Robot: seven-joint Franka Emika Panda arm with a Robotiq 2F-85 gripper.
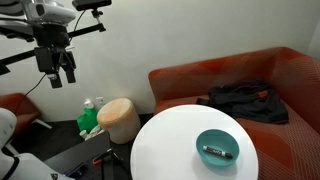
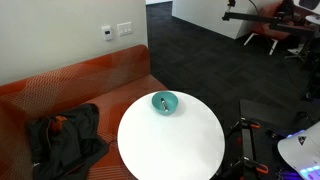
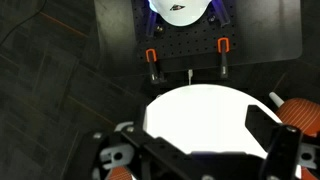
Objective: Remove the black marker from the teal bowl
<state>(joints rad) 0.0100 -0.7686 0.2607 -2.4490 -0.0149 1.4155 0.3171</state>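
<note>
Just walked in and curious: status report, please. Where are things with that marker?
Gripper open, high up, well off the table. Black marker lying in teal bowl, untouched. No obstacle visible above the bowl.

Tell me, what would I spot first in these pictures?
A big round white table fills the middle, and a teal bowl sits near its rim with a black marker lying inside. Behind it runs an orange-red sofa with a black cloth heap on it, while the robot's pincer hangs open high up, away from the table.
</note>
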